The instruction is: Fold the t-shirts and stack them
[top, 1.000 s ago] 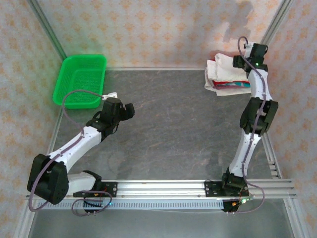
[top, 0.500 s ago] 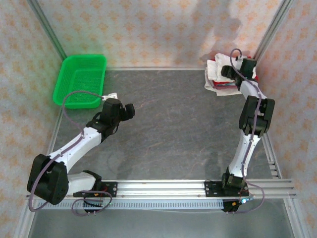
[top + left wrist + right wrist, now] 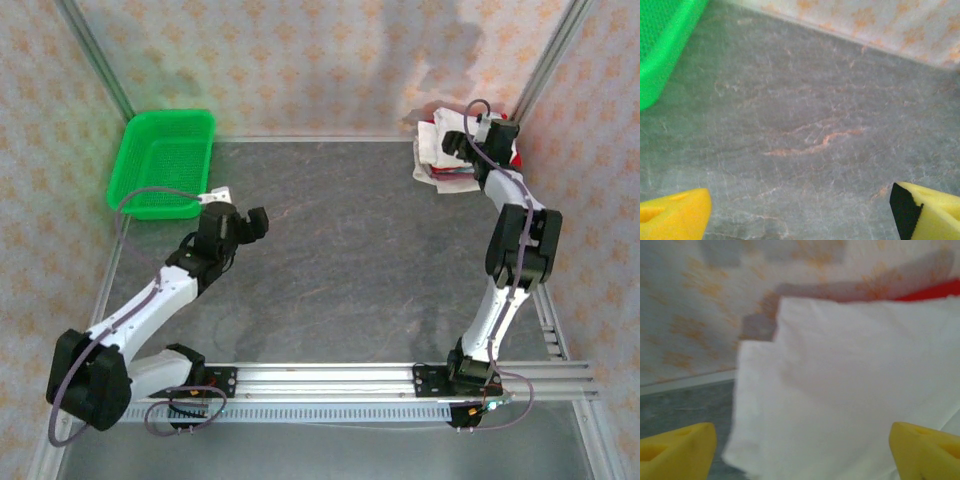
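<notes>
Right tool is hovering wide open, empty, at the t-shirts, left tool gaping empty over bench; snagging a loose edge risks toppling them.

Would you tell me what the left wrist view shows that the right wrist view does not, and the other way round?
Left wrist view: a corner of the green mesh basket at upper left, and a broad stretch of bare grey table with reddish veins.

Right wrist view: a folded white t-shirt close ahead, with a red cloth edge behind it at upper right.

Shared: the patterned wall, some grey table, and yellow fingertips at the bottom corners, with the left pincer and the right pincer both open.
</notes>
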